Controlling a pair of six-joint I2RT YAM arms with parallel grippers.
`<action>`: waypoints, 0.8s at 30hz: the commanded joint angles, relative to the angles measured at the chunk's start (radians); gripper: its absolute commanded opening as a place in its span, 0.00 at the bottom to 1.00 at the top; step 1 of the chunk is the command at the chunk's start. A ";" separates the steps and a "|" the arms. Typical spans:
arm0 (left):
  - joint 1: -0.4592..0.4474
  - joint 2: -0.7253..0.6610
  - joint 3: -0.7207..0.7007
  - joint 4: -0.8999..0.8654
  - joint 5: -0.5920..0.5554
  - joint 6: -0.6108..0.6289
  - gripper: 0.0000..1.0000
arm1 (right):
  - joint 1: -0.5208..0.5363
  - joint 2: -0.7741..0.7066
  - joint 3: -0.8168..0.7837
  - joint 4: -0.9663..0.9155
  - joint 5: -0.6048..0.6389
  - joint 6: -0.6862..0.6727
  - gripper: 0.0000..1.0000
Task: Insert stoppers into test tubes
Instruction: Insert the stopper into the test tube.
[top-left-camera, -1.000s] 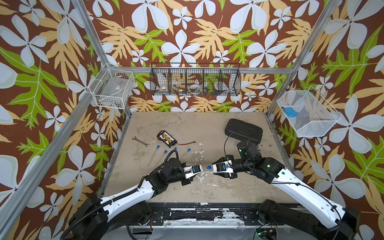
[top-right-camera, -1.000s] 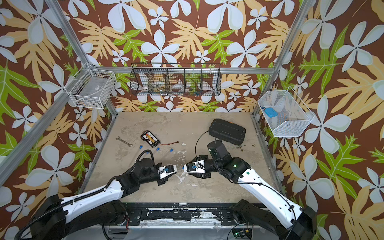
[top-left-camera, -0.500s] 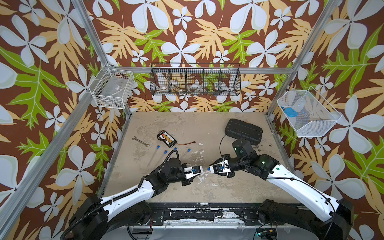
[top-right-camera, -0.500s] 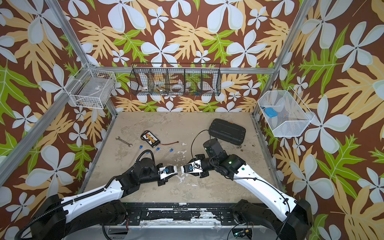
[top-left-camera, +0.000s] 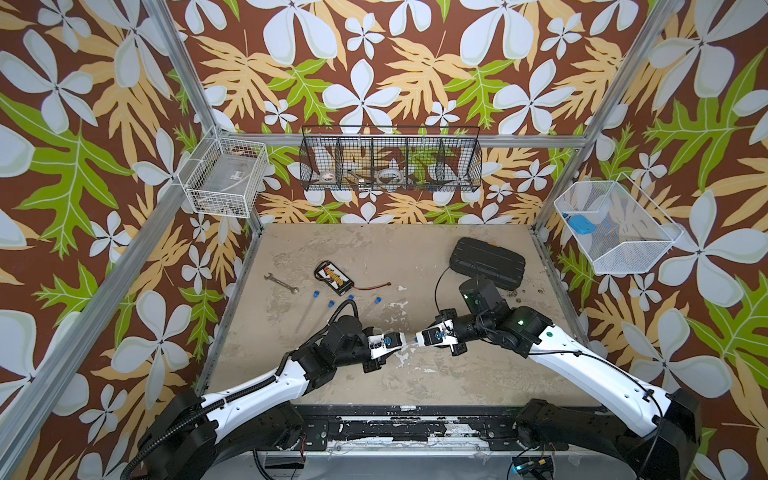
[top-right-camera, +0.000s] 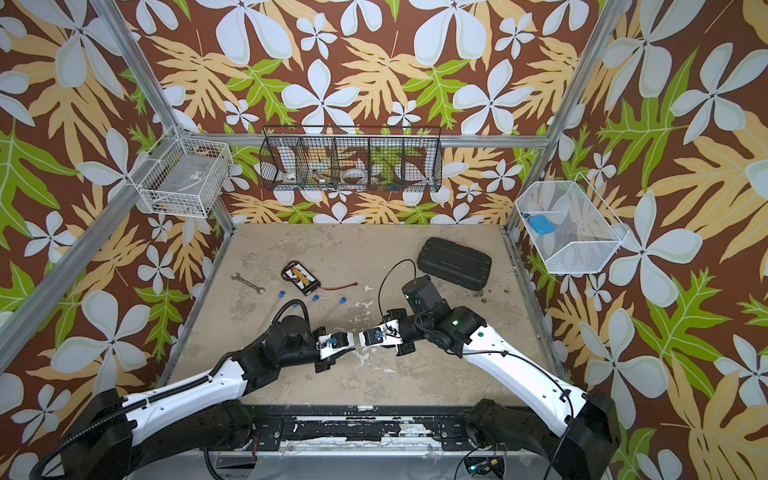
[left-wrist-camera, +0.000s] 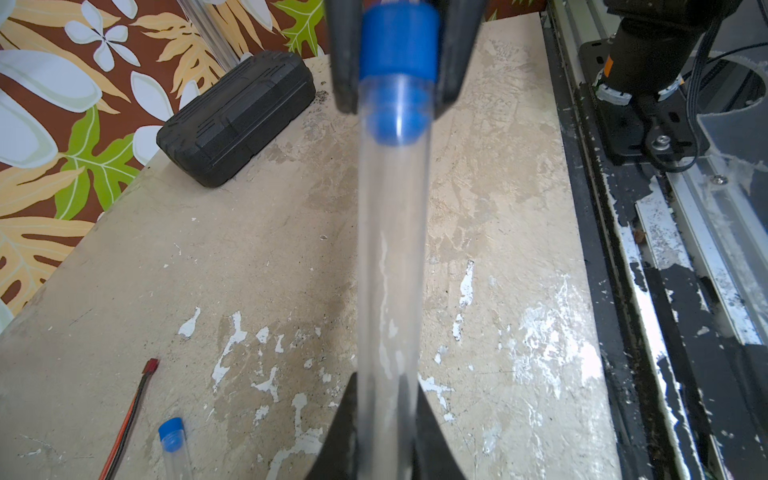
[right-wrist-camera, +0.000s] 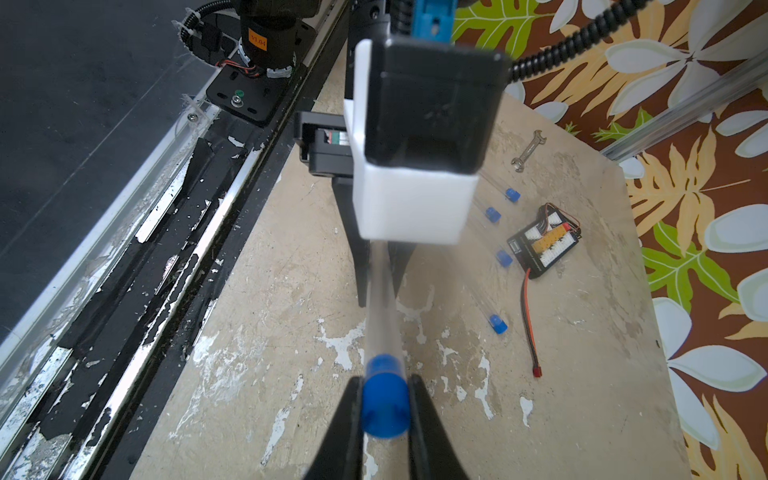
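Four capped tubes (top-left-camera: 305, 314) lie beside charger (top-left-camera: 334, 279); left pincer (left-wrist-camera: 386, 399) clamps fifth tube (left-wrist-camera: 392, 249); right pincer (right-wrist-camera: 384, 386) closed on its stopper (right-wrist-camera: 384, 409), seated in mouth. Only release apparently remains.

We see a clear tube (left-wrist-camera: 392, 249) held level, blue stopper (right-wrist-camera: 384, 409) in its mouth; four stoppered tubes (top-left-camera: 306, 313) lie farther back.

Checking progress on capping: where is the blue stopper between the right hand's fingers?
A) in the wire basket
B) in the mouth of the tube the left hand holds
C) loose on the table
B: part of the stopper shows inside the end of the tube that the left hand holds.
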 joint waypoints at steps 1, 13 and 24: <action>0.002 -0.006 0.018 0.038 0.001 0.016 0.00 | 0.007 0.008 -0.001 0.018 -0.020 0.045 0.17; 0.001 -0.035 0.032 0.090 -0.077 0.103 0.00 | 0.008 0.052 -0.037 0.108 -0.057 0.213 0.12; 0.001 0.005 0.029 0.017 -0.166 0.171 0.00 | -0.026 -0.005 -0.001 0.055 -0.062 0.229 0.39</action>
